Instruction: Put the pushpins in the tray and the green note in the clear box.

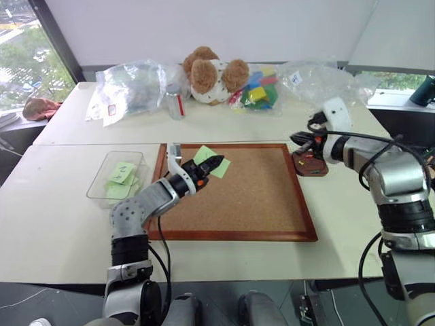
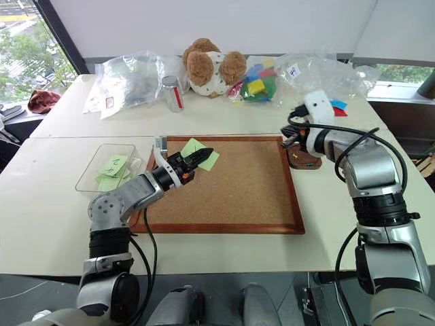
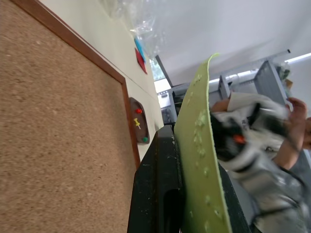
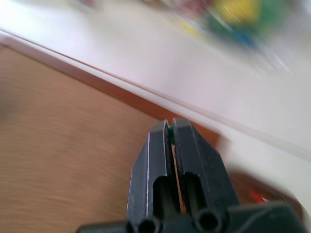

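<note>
Left eye view: my left gripper (image 1: 216,162) hangs over the upper left part of the corkboard (image 1: 258,204), its black fingers pressed together on the green note (image 1: 209,160), which sticks out past the fingertips above the cork. In the left wrist view that note (image 3: 201,160) is seen at a slant, clamped between my two fingers (image 3: 158,189). The clear box (image 1: 112,185) sits on the table (image 1: 61,224) just beside the corkboard's left edge, and it already holds a few pale green slips.

My right gripper (image 1: 297,139) reaches toward the small brown tray (image 1: 310,165), which lies just off the corkboard's right edge. In the right wrist view its fingers (image 4: 187,160) are pressed together, with a tiny green speck at the tips; I cannot tell what that speck is. The left wrist view shows the tray (image 3: 138,127) holding pushpins (image 3: 139,124), one red, one yellow and one green.

At the far side of the table sit a teddy bear (image 1: 212,73), clear plastic bags (image 1: 132,87) and bright toy blocks (image 1: 259,92).
</note>
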